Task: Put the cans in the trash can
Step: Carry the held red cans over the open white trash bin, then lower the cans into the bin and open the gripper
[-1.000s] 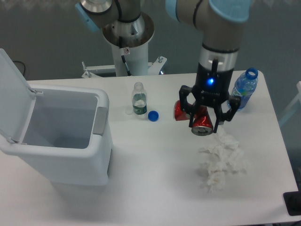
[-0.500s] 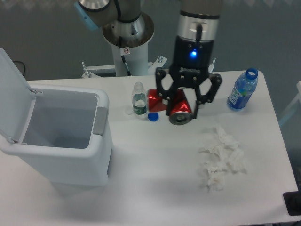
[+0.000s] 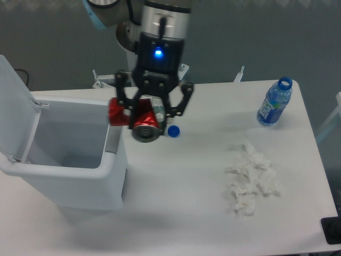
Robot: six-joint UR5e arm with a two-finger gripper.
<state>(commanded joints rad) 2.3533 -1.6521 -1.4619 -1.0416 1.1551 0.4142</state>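
Trash can [image 3: 80,176] sits open at the left, and right at its rim the gripper [image 3: 149,120] hangs clamped on one red can [image 3: 139,118], crumpled tissue [image 3: 250,181] and blue-labelled bottle [image 3: 274,101] further right.

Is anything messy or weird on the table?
Yes. A crumpled heap of white tissue lies loose on the right side of the table, and a blue bottle cap sits off by itself near the gripper. The blue-labelled bottle at the far right stands closed, with its cap on.
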